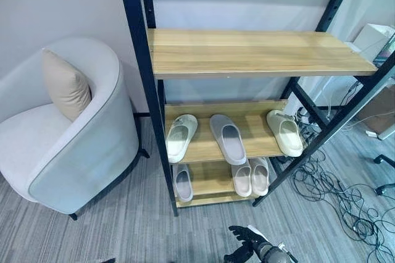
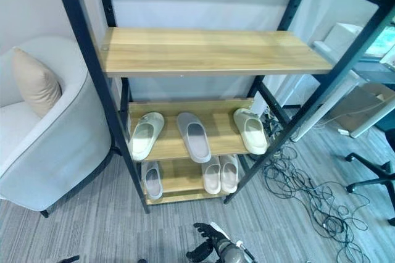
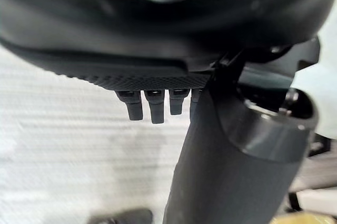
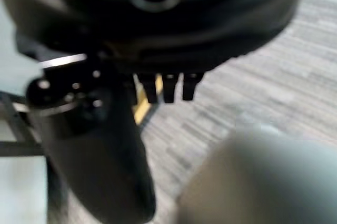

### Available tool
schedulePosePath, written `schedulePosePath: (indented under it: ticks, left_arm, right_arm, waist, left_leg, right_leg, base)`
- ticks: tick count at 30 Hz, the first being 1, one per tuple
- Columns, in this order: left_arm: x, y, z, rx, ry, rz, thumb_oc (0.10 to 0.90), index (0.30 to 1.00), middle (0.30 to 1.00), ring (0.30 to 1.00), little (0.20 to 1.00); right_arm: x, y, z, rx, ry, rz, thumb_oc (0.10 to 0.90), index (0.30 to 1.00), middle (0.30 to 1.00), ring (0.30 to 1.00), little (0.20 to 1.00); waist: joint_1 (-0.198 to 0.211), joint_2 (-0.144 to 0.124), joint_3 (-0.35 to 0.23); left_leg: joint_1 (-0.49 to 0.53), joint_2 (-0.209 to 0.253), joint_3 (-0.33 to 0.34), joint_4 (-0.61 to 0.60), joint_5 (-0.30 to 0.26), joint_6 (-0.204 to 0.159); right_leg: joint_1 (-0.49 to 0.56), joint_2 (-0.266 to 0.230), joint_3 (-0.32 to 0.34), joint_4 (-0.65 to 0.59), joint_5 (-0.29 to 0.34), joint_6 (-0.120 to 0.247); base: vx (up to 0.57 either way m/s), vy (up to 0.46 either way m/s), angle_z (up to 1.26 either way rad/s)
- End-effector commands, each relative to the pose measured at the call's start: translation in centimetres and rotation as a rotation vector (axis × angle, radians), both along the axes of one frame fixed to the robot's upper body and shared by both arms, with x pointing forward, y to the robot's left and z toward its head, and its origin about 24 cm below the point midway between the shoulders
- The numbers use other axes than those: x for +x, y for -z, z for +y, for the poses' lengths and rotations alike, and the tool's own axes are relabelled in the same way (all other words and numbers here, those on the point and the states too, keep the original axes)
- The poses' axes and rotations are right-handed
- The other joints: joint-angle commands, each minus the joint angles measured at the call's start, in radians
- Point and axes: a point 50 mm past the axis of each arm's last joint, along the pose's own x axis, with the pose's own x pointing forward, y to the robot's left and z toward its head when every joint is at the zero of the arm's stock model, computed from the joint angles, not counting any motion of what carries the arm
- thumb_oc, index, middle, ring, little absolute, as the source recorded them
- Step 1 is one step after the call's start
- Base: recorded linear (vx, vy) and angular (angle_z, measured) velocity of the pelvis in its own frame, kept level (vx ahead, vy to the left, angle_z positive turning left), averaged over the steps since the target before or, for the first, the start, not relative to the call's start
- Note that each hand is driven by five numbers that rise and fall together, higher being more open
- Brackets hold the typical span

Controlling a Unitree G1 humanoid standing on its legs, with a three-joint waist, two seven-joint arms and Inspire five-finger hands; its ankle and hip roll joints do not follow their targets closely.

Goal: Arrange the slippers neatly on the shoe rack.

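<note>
Rack [image 1: 142, 84] comes first for us: a black-framed shoe rack with three wooden shelves, standing between a pale armchair [image 1: 80, 152] with a beige cushion [image 1: 65, 84] and a tangle of cables [image 1: 333, 195] on the grey carpet [image 1: 123, 226]. Its top shelf [image 1: 253, 53] is bare. On the middle shelf [image 1: 256, 118] we see three slippers lying apart: a cream one [image 1: 181, 137] at the left, a grey one [image 1: 228, 138] angled in the middle with its heel past the front edge, and another cream one [image 1: 285, 132] far right, turned askew. On the bottom shelf [image 1: 210, 183] a single grey slipper [image 1: 183, 182] lies left, and a pale pair [image 1: 250, 176] sits side by side, touching.

We judge the sorting step half done: only the pale pair is matched. The two cream slippers are well apart, and the grey ones sit on different shelves.

Our right hand [image 1: 247, 241] hangs low in front of the rack, fingers loosely relaxed, holding nothing. Our left hand [image 3: 152, 105], seen from its wrist camera over the carpet, has straight fingers and is likewise empty.

Next, we reckon, a reach to the middle shelf is called for, bringing the far cream slipper beside its mate and straightening the grey one.
</note>
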Motion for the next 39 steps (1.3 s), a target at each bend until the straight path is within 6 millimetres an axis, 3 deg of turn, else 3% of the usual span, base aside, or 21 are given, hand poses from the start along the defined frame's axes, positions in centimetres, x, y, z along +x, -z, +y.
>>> schedulePosePath:
  ticks: [1, 5, 7, 14, 15, 20, 26, 29, 30, 31, 32, 35, 36, 37, 39]
  left_arm:
    - [2.6, -0.8, 0.8, 0.019, 0.004, -0.087, 0.8, 0.9, 0.9, 0.9, 0.9]
    - [2.9, -0.4, -0.3, 0.0, 0.038, -0.096, 0.8, 0.9, 0.9, 0.9, 0.9]
    - [3.7, 0.2, -2.4, -0.048, 0.083, -0.112, 0.8, 0.9, 0.9, 0.9, 0.9]
    - [3.9, 0.8, -4.2, -0.091, 0.164, -0.098, 0.8, 0.9, 0.9, 0.9, 0.9]
    - [4.0, 1.9, -9.7, -0.221, 0.573, -0.01, 0.8, 0.9, 0.9, 0.9, 0.9]
    - [3.8, 1.9, -9.6, -0.218, 0.586, 0.006, 0.8, 0.9, 0.9, 0.9, 0.9]
    - [2.1, 2.1, -8.6, -0.204, 0.562, 0.067, 0.8, 0.9, 0.9, 0.9, 0.9]
    - [2.0, 2.1, -8.3, -0.191, 0.547, 0.067, 0.8, 0.9, 0.9, 0.9, 0.9]
    - [2.0, 2.1, -8.3, -0.191, 0.547, 0.067, 0.8, 0.9, 0.9, 0.9, 0.9]
    - [2.0, 2.0, -8.1, -0.187, 0.524, 0.041, 0.8, 0.9, 0.9, 0.9, 0.9]
    - [2.0, 2.0, -8.1, -0.188, 0.525, 0.042, 0.8, 0.9, 0.9, 0.9, 0.9]
    - [1.8, 2.1, -8.1, -0.2, 0.497, 0.03, 0.8, 0.9, 0.9, 0.9, 0.9]
    - [1.8, 2.1, -8.1, -0.2, 0.497, 0.03, 0.8, 0.9, 0.9, 0.9, 0.9]
    - [1.7, 2.1, -8.3, -0.209, 0.487, 0.027, 0.8, 0.9, 0.9, 0.9, 0.9]
    - [1.9, 2.1, -8.5, -0.216, 0.474, 0.013, 0.8, 0.9, 0.9, 0.9, 0.9]
  right_arm:
    - [3.0, -2.3, -0.4, 0.013, -0.036, -0.152, 0.8, 0.9, 0.9, 0.9, 0.9]
    - [2.9, -2.6, -0.2, 0.025, -0.058, -0.168, 0.8, 0.9, 0.9, 0.9, 0.9]
    - [2.1, -2.1, -0.5, 0.012, -0.048, -0.141, 0.8, 0.9, 0.9, 0.9, 0.9]
    - [0.7, -0.9, -0.7, 0.004, -0.026, -0.059, 0.8, 0.9, 0.9, 0.9, 0.9]
    - [-5.8, 3.0, -3.0, -0.011, 0.282, 0.319, 0.8, 0.9, 0.9, 0.9, 0.9]
    - [-5.5, 3.0, -2.6, -0.032, 0.223, 0.309, 0.8, 0.9, 0.9, 0.9, 0.9]
    - [-4.6, 2.6, -3.3, -0.034, 0.288, 0.253, 0.8, 0.9, 0.9, 0.9, 0.9]
    - [-1.7, 1.1, -4.3, -0.072, 0.278, 0.098, 0.8, 0.9, 0.9, 0.9, 0.9]
    - [-1.7, 1.1, -4.3, -0.072, 0.278, 0.098, 0.8, 0.9, 0.9, 0.9, 0.9]
    - [3.1, -3.1, -4.9, -0.079, 0.16, -0.195, 0.8, 0.9, 0.9, 0.9, 0.9]
    - [3.0, -3.1, -5.0, -0.081, 0.16, -0.194, 0.8, 0.9, 0.9, 0.9, 0.9]
    - [4.7, -8.0, -6.0, -0.148, 0.019, -0.445, 0.8, 0.9, 0.9, 0.9, 0.9]
    - [4.7, -8.0, -6.0, -0.148, 0.019, -0.445, 0.8, 0.9, 0.9, 0.9, 0.9]
    - [5.1, -10.1, -6.5, -0.205, -0.032, -0.55, 0.8, 0.9, 0.9, 0.9, 0.9]
    - [5.5, -12.2, -7.0, -0.278, -0.062, -0.664, 0.8, 0.9, 0.9, 0.9, 0.9]
  waist:
    - [-0.009, -0.016, -0.007]
    - [-0.014, -0.013, -0.033]
    - [-0.018, -0.01, -0.045]
    - [-0.015, -0.005, -0.051]
    - [0.046, 0.015, -0.067]
    - [0.052, 0.017, -0.072]
    - [0.058, 0.025, -0.073]
    - [0.054, 0.025, -0.067]
    - [0.054, 0.025, -0.067]
    - [0.044, 0.021, -0.057]
    - [0.045, 0.022, -0.058]
    - [0.033, 0.018, -0.054]
    - [0.033, 0.018, -0.054]
    - [0.027, 0.017, -0.054]
    - [0.021, 0.018, -0.054]
  left_leg:
    - [-0.04, 0.025, -0.056, 0.104, -0.087, -0.037]
    - [-0.014, 0.022, -0.045, 0.046, -0.063, -0.041]
    - [-0.002, 0.017, -0.054, 0.005, -0.042, -0.047]
    - [0.008, 0.014, -0.064, -0.004, -0.041, -0.049]
    - [0.034, 0.052, -0.259, -0.008, -0.051, -0.095]
    - [0.031, 0.05, -0.26, -0.008, -0.057, -0.097]
    - [0.041, 0.046, -0.249, -0.008, -0.061, -0.098]
    - [0.044, 0.045, -0.243, -0.008, -0.065, -0.098]
    - [0.044, 0.045, -0.243, -0.008, -0.065, -0.098]
    - [0.04, 0.043, -0.238, -0.008, -0.067, -0.096]
    - [0.041, 0.043, -0.238, -0.008, -0.067, -0.096]
    - [0.038, 0.041, -0.232, -0.008, -0.072, -0.094]
    - [0.038, 0.041, -0.232, -0.008, -0.072, -0.094]
    - [0.036, 0.04, -0.228, -0.008, -0.074, -0.092]
    - [0.035, 0.039, -0.221, -0.008, -0.077, -0.09]
  right_leg:
    - [0.043, 0.012, 0.048, -0.036, 0.023, 0.009]
    - [0.069, 0.01, 0.054, -0.095, 0.038, 0.01]
    - [0.09, 0.008, 0.042, -0.13, 0.047, 0.012]
    - [0.106, 0.001, 0.032, -0.152, 0.056, 0.015]
    - [0.166, 0.016, -0.015, -0.236, 0.036, -0.003]
    - [0.169, 0.017, -0.028, -0.236, 0.028, 0.0]
    - [0.183, 0.009, -0.039, -0.236, 0.022, 0.007]
    - [0.183, 0.008, -0.037, -0.236, 0.024, 0.009]
    - [0.183, 0.008, -0.037, -0.236, 0.024, 0.009]
    - [0.176, 0.006, -0.032, -0.236, 0.029, 0.013]
    - [0.177, 0.006, -0.032, -0.236, 0.029, 0.013]
    - [0.167, 0.004, -0.027, -0.236, 0.033, 0.017]
    - [0.167, 0.004, -0.027, -0.236, 0.033, 0.017]
    - [0.163, 0.004, -0.025, -0.236, 0.035, 0.019]
    - [0.159, 0.002, -0.024, -0.236, 0.038, 0.021]
  base:
    - [0.02, -0.001, -0.2]
    - [0.01, -0.015, -0.21]
    - [-0.01, -0.04, -0.01]
    - [0.0, -0.007, 0.03]
    - [0.0, 0.0, 0.0]
    - [0.02, 0.01, 0.25]
    - [0.02, 0.013, 0.02]
    - [0.0, 0.0, 0.0]
    - [-0.04, 0.028, -0.02]
    - [-0.04, 0.021, -0.02]
    - [-0.04, 0.029, 0.01]
    - [-0.02, 0.017, -0.06]
    - [-0.02, 0.022, -0.07]
    - [-0.01, 0.019, -0.08]
    - [-0.02, 0.025, -0.06]
